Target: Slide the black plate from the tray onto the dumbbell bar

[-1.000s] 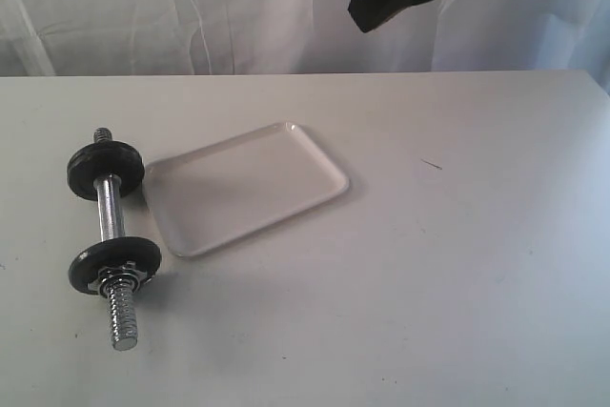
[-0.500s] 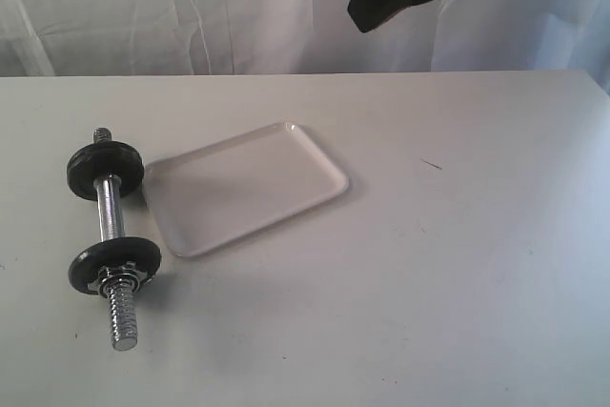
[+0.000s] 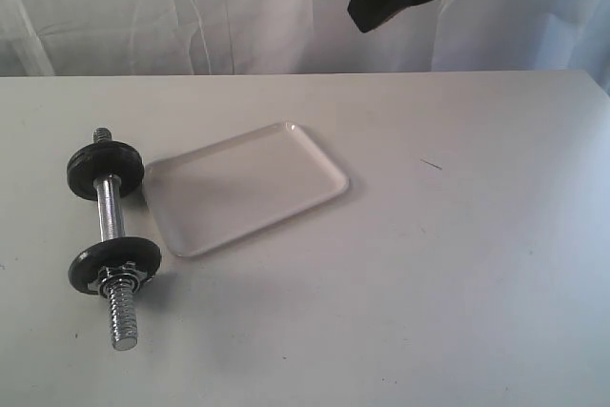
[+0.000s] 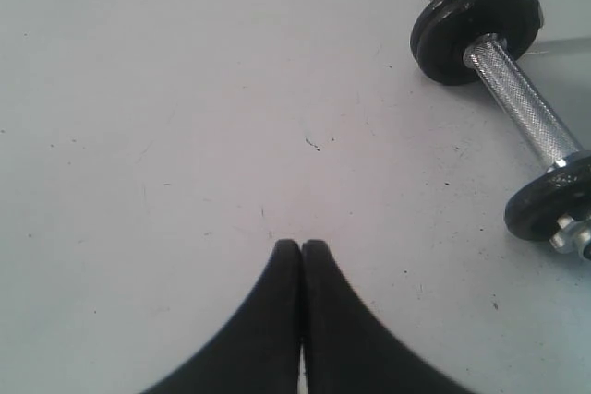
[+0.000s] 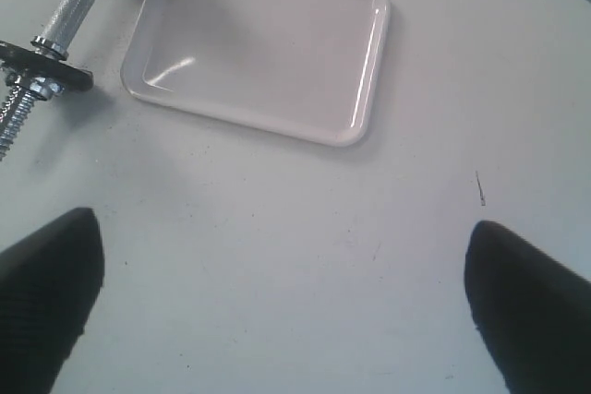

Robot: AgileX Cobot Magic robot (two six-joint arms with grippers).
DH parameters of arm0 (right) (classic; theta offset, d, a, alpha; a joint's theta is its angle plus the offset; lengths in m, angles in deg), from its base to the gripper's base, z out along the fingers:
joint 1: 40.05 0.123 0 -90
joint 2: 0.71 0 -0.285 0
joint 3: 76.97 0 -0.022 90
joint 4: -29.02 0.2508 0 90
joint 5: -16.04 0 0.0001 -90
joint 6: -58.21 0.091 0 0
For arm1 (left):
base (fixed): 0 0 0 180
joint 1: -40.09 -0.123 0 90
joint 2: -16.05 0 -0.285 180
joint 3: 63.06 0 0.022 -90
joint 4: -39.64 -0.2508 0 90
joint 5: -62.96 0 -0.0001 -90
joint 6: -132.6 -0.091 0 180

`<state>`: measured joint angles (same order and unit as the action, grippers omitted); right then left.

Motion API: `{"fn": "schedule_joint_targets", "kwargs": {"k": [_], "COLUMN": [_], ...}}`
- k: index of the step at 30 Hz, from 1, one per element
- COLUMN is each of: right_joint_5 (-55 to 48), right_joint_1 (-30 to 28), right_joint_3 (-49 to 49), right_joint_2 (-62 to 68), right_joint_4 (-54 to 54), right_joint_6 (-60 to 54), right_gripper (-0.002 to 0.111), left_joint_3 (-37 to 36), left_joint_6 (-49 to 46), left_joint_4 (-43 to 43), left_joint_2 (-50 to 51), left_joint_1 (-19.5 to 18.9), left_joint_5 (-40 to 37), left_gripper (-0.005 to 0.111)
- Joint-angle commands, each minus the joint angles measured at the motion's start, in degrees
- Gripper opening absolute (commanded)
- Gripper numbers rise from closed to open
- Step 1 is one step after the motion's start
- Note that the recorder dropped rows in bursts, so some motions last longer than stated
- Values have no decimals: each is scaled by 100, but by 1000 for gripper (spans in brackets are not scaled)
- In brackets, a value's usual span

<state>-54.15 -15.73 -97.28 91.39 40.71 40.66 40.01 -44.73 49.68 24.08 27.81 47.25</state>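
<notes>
Only the left arm has shifted over the last second, coming down a little: the right arm hangs motionless and every object lies where it lay. The right gripper [image 5: 282, 274] is spread as wide as it goes and holds nothing, with the tray [image 5: 259, 62] on the table [image 3: 457, 283] beyond its fingertips and well apart from them. That tray is bare. The left gripper [image 4: 302, 251] has its fingers pressed together on nothing, over bare table, and the dumbbell bar [image 4: 522, 103] lies ahead of it and off to one side, out of its reach. The bar carries one black plate [image 3: 114, 265] behind a silver nut [image 3: 119, 278] at its long threaded end and another black plate [image 3: 105, 169] near the opposite end, and it lies just beside the tray's short edge. With no plate left in the tray and both tools idle, the job looks finished. Which of the two plates came from the tray cannot be told.
</notes>
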Motion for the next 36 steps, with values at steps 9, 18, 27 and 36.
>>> {"fn": "schedule_joint_targets", "kwargs": {"k": [9, 18, 27, 36], "right_joint_5": [23, 61, 3422, 4774], "right_joint_1": [-40, -40, 32, 22], "right_joint_3": [46, 206, 2676, 6292], "right_joint_2": [-45, -172, -2358, -5038], "right_joint_4": [19, -244, -1101, -2484], "right_joint_6": [11, 610, 1335, 3041], "right_gripper": [105, 105, 105, 105], "left_joint_3": [-28, -28, -28, -28], "left_joint_6": [15, 15, 15, 15], "left_joint_4": [7, 7, 7, 7], "left_joint_2": [-25, -25, -25, -25], "left_joint_1": [36, 36, 36, 36], "left_joint_5": [35, 35, 35, 35], "left_gripper": [0, 0, 0, 0]}}
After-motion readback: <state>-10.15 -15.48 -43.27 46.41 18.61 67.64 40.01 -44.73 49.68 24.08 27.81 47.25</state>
